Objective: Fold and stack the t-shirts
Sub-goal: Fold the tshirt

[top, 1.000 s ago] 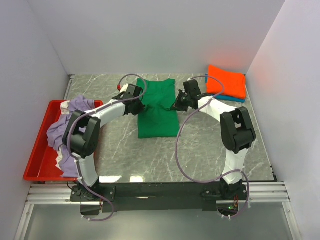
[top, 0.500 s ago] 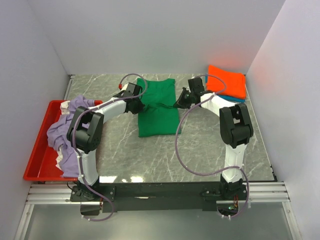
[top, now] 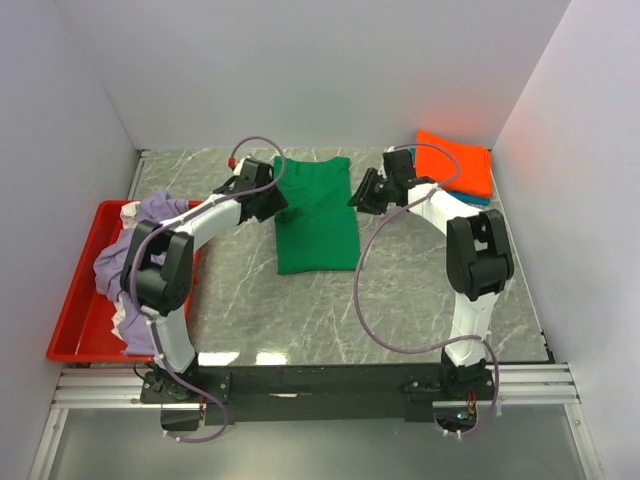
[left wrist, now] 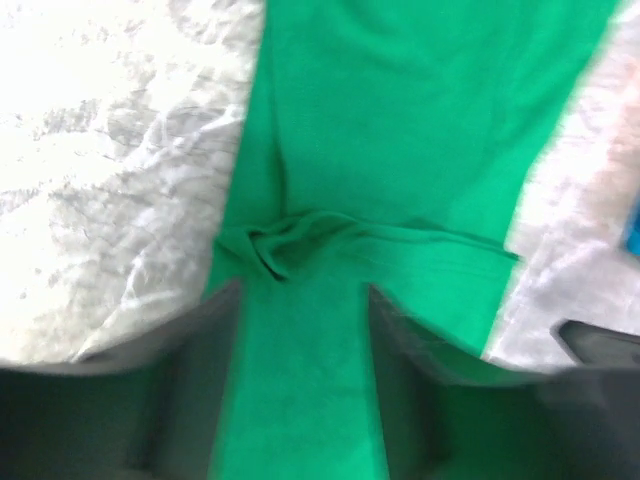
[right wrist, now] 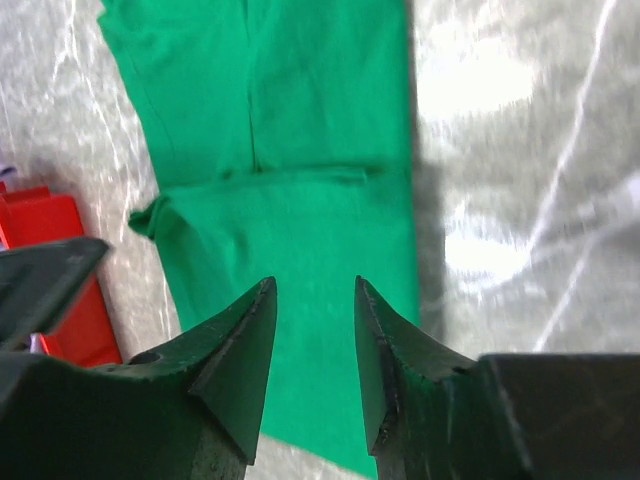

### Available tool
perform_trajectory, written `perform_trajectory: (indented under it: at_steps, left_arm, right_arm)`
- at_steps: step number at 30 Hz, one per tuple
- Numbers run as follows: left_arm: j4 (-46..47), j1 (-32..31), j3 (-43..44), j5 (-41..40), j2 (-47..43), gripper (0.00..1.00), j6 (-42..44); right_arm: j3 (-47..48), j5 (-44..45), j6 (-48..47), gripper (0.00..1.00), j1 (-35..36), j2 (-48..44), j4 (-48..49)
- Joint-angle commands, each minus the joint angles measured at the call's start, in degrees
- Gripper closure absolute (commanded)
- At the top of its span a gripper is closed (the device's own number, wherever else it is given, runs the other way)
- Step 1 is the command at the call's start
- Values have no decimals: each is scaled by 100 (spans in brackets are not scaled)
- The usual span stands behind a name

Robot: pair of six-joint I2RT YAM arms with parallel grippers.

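1. At the table's left edge, a red plastic tray (top: 70, 335) holds a crumpled lavender t-shirt (top: 130, 250), heaped toward the tray's far end.
2. Right of the tray, the left gripper (left wrist: 305, 290) hovers over the left edge of the green t-shirt (top: 318, 235). Its jaws are spread wide and grip nothing. A small bunched wrinkle in the cloth sits just ahead of the fingers.
3. The green t-shirt lies flat in the middle of the marble table (top: 420, 300) as a narrow lengthwise strip between the two grippers. A fold line runs across it.
4. The right gripper (right wrist: 310, 290) hangs over the shirt's right edge. Its jaws are partly apart and empty, with green cloth showing below the gap.
5. In the far right corner, a folded orange t-shirt (top: 455, 165) rests on a blue t-shirt (top: 470, 198). The stack is close to the right wall and apart from the green shirt.
6. Bare marble lies on the near side of the green shirt and between it and the tray.
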Motion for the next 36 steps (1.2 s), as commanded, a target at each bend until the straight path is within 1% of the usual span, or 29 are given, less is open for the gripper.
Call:
perform_trajectory:
  at_steps: [1,2,4,5,6,10,13,15,21,25,29,36]
  left_arm:
    - [271,-127,-191,108,-670,51,-19]
    - [253,-170,-261,82,-723,58,-46]
    - [226,-319,-332,64,-741,77,-98]
    - [226,-364,-367,90,-689,94,-107]
    - [165,-408,-358,117,-645,99,-125]
    - [130,-628,-297,117,-268,99,-108]
    - [112,-628,-148,249,22,99,-81]
    - [33,-619,115,249,181,99,15]
    - [-169,-435,696,266,735,99,182]
    - [-239,-233,960,293,1015,99,288]
    - [-415,-127,1241,258,1289,99,358]
    - [-327,22,1083,284,1447,99,402]
  right_arm:
    - [-284,31,-76,57,70,-608,211]
    - [-319,31,-94,58,105,-626,220]
    - [-355,48,-111,61,290,-600,220]
    - [-372,48,-103,62,351,-591,237]
    - [-381,57,-103,63,465,-539,255]
    - [-277,-13,-68,66,702,-284,351]
    - [39,-127,-111,68,843,41,264]
    - [189,-206,-120,68,896,252,238]
    - [884,-470,-85,70,932,920,88]
    - [1376,-427,-42,71,853,1315,-88]
    - [1421,-462,117,73,660,1605,-44]
    - [1070,-558,258,73,387,1615,201]
